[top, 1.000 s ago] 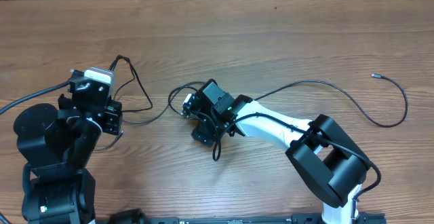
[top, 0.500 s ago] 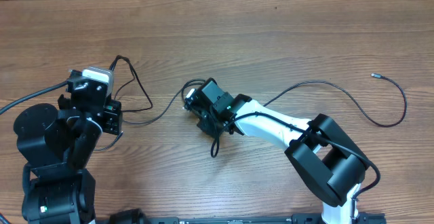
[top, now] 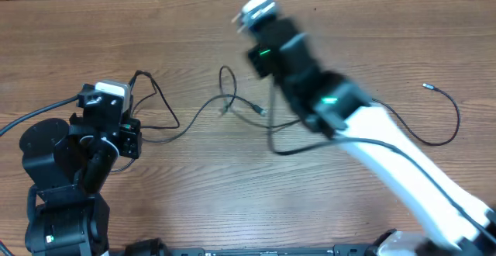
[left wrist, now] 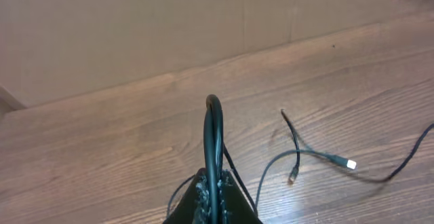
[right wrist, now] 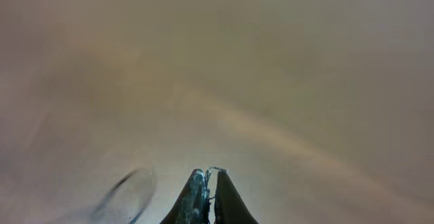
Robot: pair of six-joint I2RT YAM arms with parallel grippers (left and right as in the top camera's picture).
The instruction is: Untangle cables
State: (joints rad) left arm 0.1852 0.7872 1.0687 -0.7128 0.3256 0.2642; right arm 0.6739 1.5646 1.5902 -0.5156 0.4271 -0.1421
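Thin black cables lie on the wooden table. My left gripper [left wrist: 212, 183] is shut on one cable [left wrist: 213, 125], and a loop of it stands up between the jaws. From there the cable [top: 180, 124] trails right to a small loose loop [top: 226, 77] and two free plug ends [top: 260, 110] [left wrist: 349, 163]. Another cable [top: 456, 124] curves at the right and ends in a silver tip [top: 428, 87]. My right arm [top: 310, 77] is blurred and raised over the far middle. Its gripper [right wrist: 210, 173] is shut, and no cord shows between the jaws. A blurred loop [right wrist: 125, 191] lies to its left.
A beige wall [left wrist: 135, 34] runs along the table's far edge. The left arm's black base [top: 46, 155] stands at the near left. The right arm's white link [top: 418, 178] crosses the near right, with its own thick black cable [top: 310, 146] hanging beside it.
The right gripper shut at the tangle in the middle, then swung up and away toward the far side. The tangle has spread into a loose loop and free plugs. The left arm kept its grip.
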